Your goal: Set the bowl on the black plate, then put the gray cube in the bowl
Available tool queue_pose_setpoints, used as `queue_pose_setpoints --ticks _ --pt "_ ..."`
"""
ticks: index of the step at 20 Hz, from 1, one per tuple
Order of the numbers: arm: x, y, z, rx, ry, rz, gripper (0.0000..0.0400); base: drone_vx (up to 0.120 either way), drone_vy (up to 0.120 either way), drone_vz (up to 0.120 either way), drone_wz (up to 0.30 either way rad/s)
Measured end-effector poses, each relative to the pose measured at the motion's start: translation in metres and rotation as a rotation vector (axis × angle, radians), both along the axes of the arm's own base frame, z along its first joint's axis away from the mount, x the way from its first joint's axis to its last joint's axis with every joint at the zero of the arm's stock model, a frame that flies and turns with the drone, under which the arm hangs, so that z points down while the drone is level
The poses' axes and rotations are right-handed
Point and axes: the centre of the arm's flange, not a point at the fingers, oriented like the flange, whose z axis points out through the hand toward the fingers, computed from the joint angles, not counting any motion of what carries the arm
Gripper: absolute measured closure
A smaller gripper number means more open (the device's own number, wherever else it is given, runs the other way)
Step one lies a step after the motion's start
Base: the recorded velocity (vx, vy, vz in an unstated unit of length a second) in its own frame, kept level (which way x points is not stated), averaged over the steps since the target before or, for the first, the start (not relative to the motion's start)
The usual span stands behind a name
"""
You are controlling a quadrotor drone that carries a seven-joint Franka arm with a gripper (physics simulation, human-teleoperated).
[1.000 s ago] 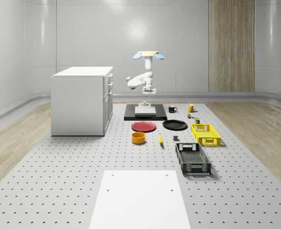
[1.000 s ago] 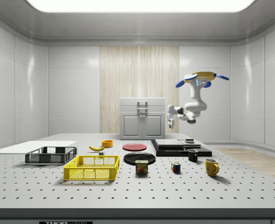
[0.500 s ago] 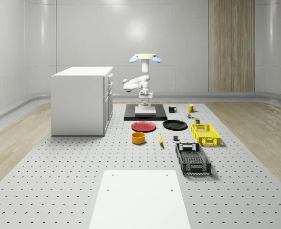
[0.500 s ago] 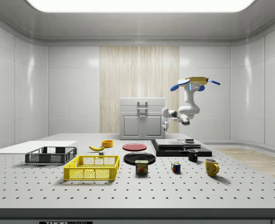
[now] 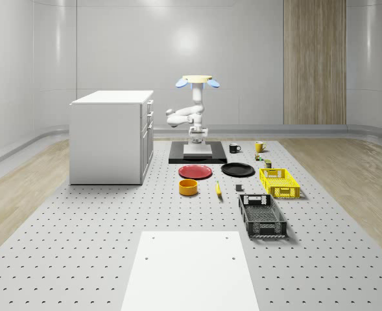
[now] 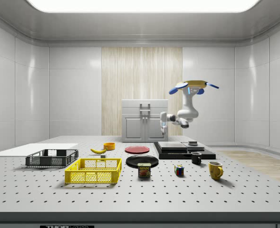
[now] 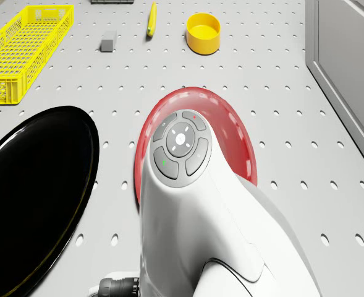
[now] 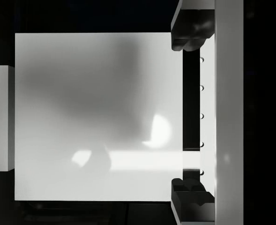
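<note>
Moved: drone (image 6: pixel 193 86) has shifted toward the side view's left.
Drone: hovers over black platform (image 5: pixel 198 155).
Gripper (image 8: pixel 194 112): fingers spread, nothing between.
Bowl (image 5: pixel 189 187): at red plate's (image 5: pixel 196 172) 7 o'clock, whole-scene view.

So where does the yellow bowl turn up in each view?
Whole-scene view: bowl on the table, just in front of the red plate.
Side view: bowl far back, toward that view's left of the red plate.
Drone view: bowl beyond the red plate.
Wrist view: not in it.
Shared landmark: the red plate.
</note>
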Motion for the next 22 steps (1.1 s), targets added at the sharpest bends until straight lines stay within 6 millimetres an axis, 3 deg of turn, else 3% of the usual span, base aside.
queue_pose_setpoints --ticks 22 --pt "0.0000 0.0001 0.0000 0.000 0.000 0.000 0.0000 0.120 0.000 -0.002 0.000"
